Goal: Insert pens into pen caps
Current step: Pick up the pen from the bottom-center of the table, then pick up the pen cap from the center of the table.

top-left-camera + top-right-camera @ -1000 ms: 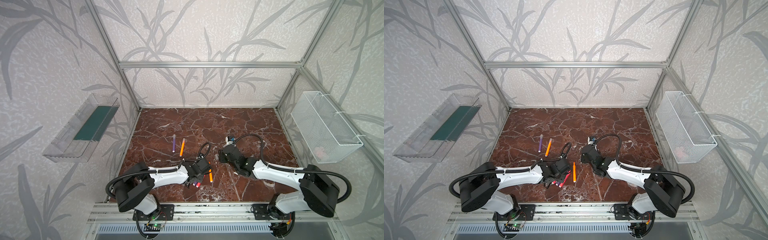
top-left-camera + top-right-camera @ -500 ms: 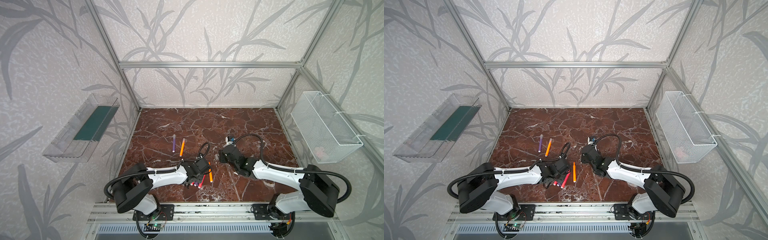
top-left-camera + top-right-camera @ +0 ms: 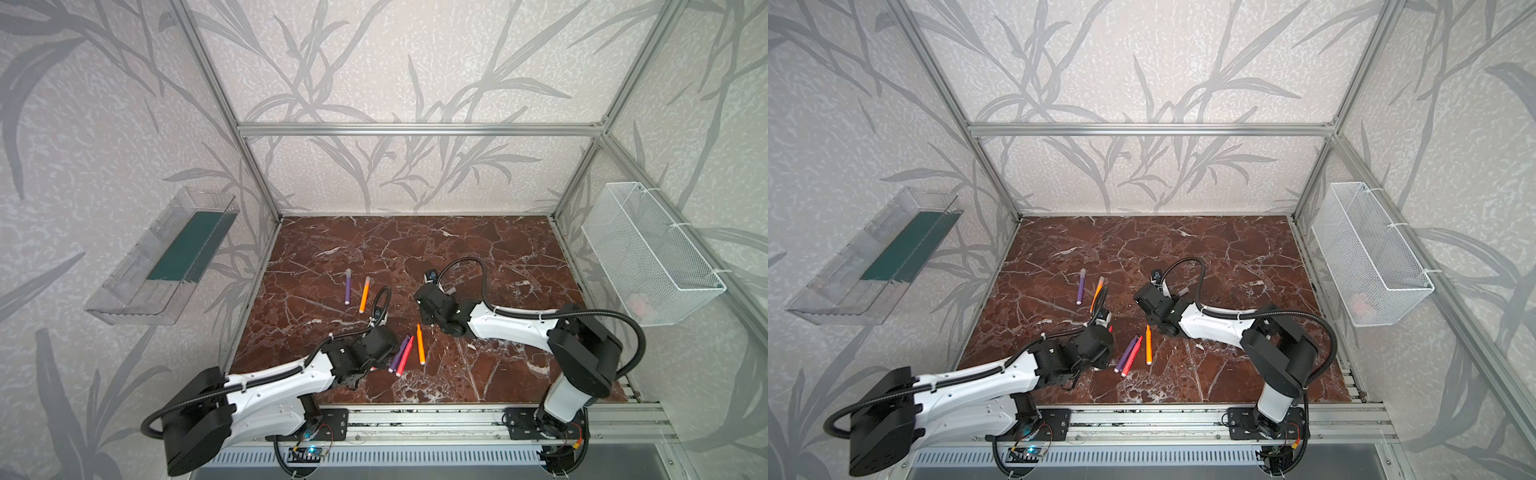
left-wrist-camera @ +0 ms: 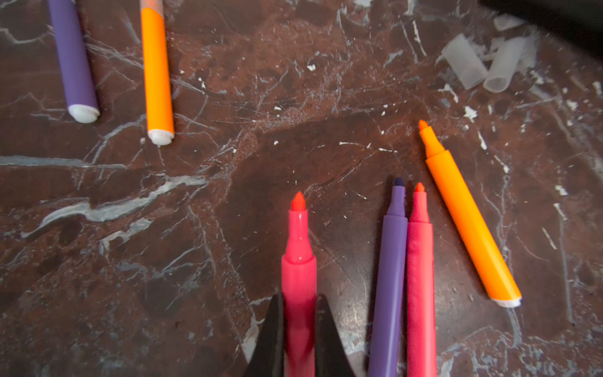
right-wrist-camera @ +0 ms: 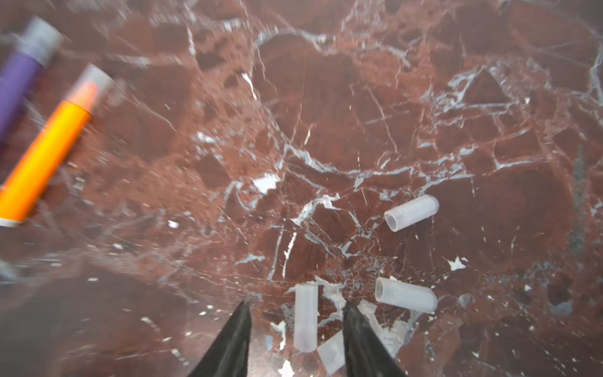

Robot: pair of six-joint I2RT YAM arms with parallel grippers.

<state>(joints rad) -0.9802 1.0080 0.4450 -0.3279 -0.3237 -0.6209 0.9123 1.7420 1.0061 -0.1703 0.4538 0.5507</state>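
I had the left jaws clamped on a pink-red pen (image 4: 298, 261). The right jaws stood apart astride one pen cap (image 5: 305, 318) lying on the surface (image 5: 326, 130).

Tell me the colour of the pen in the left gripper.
Pink-red pen, orange-red tip; clearest in the left wrist view.

My worktop (image 3: 415, 245) is red-brown marble veined white, boxed in by aluminium framing (image 3: 415, 129) and pale walls (image 3: 374, 62) printed with grey leaves. A clear plastic tray (image 3: 120, 297) hangs at my left, a white wire basket (image 3: 640, 249) at my right.
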